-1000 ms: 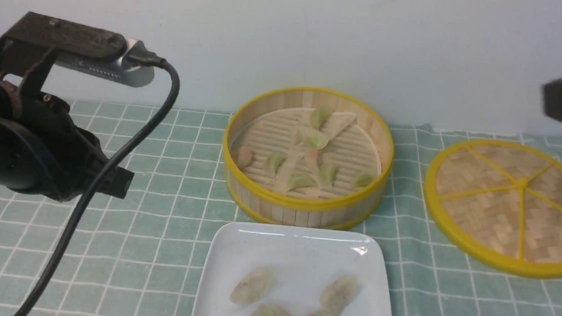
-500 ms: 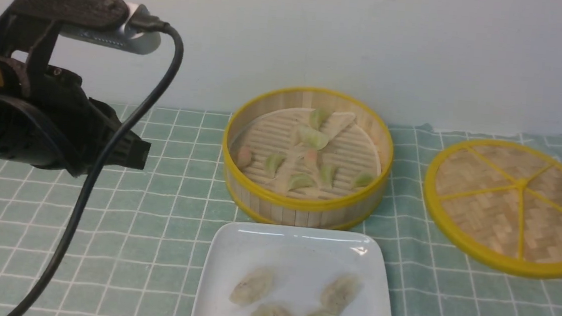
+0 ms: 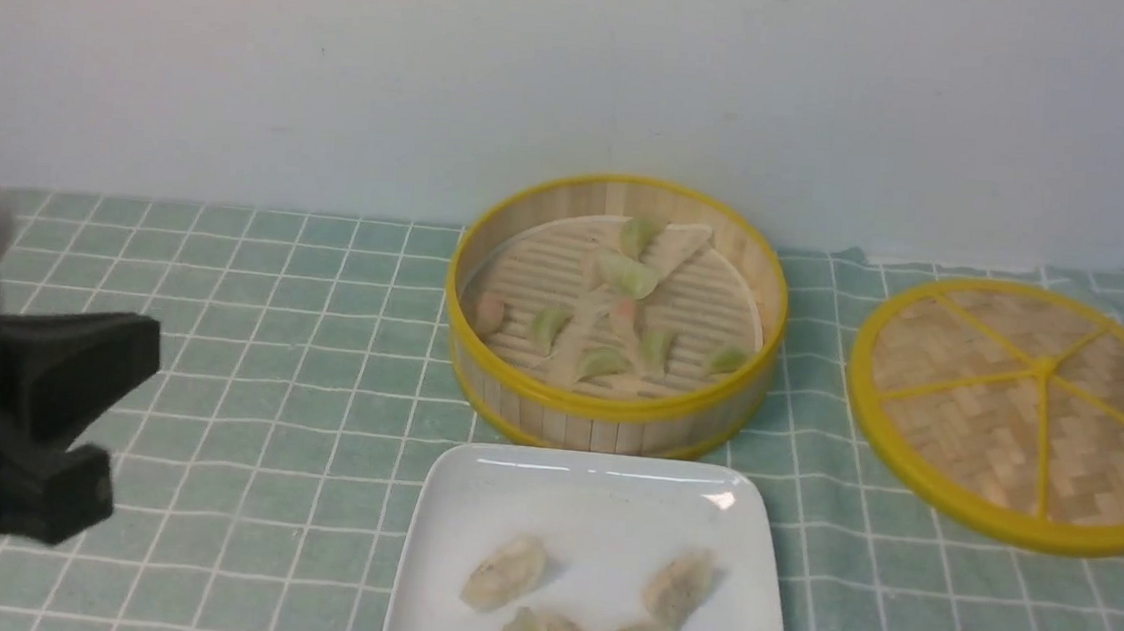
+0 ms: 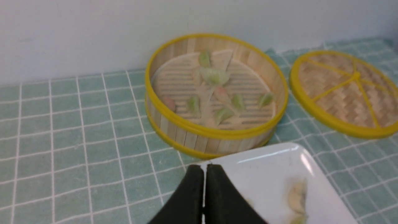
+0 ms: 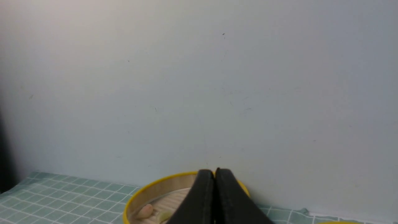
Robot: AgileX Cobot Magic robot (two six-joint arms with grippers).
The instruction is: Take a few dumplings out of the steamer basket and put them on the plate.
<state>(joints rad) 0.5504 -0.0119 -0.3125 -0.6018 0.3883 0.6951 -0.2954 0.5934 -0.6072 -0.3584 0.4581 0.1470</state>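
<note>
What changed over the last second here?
The left arm pulled back to the front view's lower-left edge; the right gripper left that view. Nothing was picked up or released. Five dumplings on the plate, the steamer basket and its contents stayed put.

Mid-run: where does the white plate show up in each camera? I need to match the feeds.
Front view: plate at bottom centre, on the camera's side of the steamer basket.
Left wrist view: plate at lower right, partly behind the shut left pincer, with the steamer basket beyond it.
Right wrist view: not in it.
Shared landmark: the steamer basket's yellow rim, in all three; here it sits behind the right pincer.
</note>
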